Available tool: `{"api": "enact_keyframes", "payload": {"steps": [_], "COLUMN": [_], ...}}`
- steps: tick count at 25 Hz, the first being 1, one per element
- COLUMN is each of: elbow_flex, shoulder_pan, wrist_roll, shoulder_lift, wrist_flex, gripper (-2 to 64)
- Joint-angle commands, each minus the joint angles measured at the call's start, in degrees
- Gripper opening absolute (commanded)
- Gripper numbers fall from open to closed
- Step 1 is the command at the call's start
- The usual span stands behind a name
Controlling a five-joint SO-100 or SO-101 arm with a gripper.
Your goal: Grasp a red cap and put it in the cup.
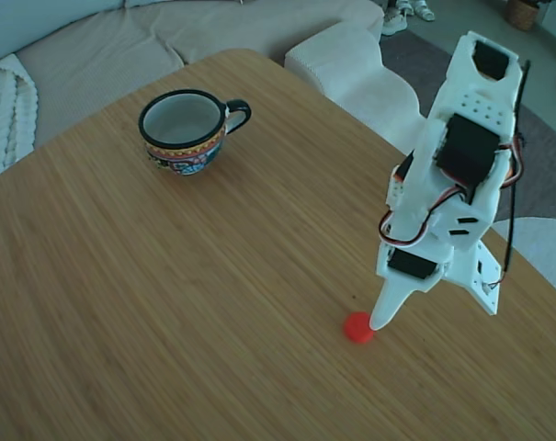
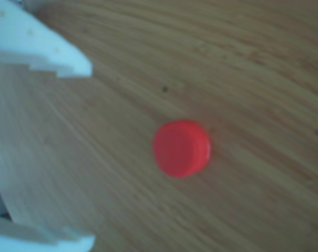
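The red cap [image 1: 357, 327] lies flat on the wooden table [image 1: 167, 303], near its right front part. My white gripper [image 1: 429, 309] points down over it, and one fingertip [image 1: 380, 320] stands right beside the cap. In the other view the gripper [image 2: 89, 155] is open wide, with one finger [image 2: 48, 47] at the top left and the other at the bottom left. The red cap [image 2: 181, 148] sits just past the tips, with nothing held. The cup [image 1: 183, 130] stands upright at the far left of the table, handle to the right, and looks empty inside.
A beige sofa [image 1: 121, 41] runs behind the table, with a pale cushioned seat [image 1: 351, 69] at the back right. The table's right edge [image 1: 415, 165] falls away close behind the arm. Bare wood stretches between the cap and the cup.
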Motion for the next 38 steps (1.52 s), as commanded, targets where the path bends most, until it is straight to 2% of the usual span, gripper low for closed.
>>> {"api": "enact_keyframes", "payload": {"steps": [1,10,28,36,38], "elbow_flex": [-2.5,2.0,3.3,9.2,9.4], "shoulder_pan": [-0.4,0.3,0.1,0.0,0.1], "wrist_roll": [-0.4,-1.6,-1.7,-1.7,-1.7], "shoulder_lift": [-0.5,-1.1,-9.1,-8.9,-8.8], "wrist_flex": [-1.2,-9.0,-8.7,-15.7,-15.9], "gripper": [36.8,36.8,36.8,37.0,40.0]}}
